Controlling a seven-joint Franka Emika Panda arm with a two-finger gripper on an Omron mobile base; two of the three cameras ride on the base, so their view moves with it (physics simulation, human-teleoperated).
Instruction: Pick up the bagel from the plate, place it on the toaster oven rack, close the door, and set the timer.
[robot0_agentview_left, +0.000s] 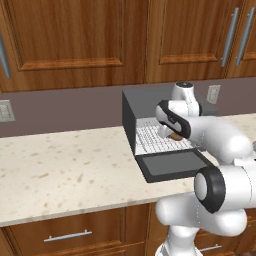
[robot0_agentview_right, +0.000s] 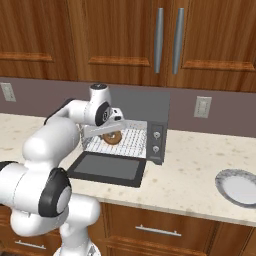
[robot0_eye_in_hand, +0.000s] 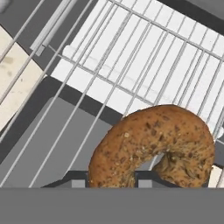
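Left base view: you've got the toaster oven (robot0_agentview_left: 131, 107) sitting on the counter (robot0_agentview_left: 65, 165) at about 2 o'clock from frame centre, w/ the door (robot0_agentview_left: 172, 164) folded down flat in front. The arm reaches into the opening over the toaster oven rack (robot0_agentview_left: 152, 140), and a bit of the bagel (robot0_agentview_left: 175, 136) peeks out brown just under the wrist. Can't make out the fingers from this side tbh.

Right base view: the gripper (robot0_agentview_right: 111, 134) sits above the rack, and the bagel hangs right at it, inside the oven mouth above the wire bars. Plate (robot0_agentview_right: 239, 186) is way off at 4 o'clock on the counter, well apart from the oven. Knob panel (robot0_agentview_right: 156, 141) is at 3 o'clock of the opening.

Hand view: fingers (robot0_eye_in_hand: 76, 180) are narrow, pinched on the bagel's ring, one tip outside and one at the hole. Bagel's at 5 o'clock, rack bars run behind it, door's dark pane toward 8 o'clock.
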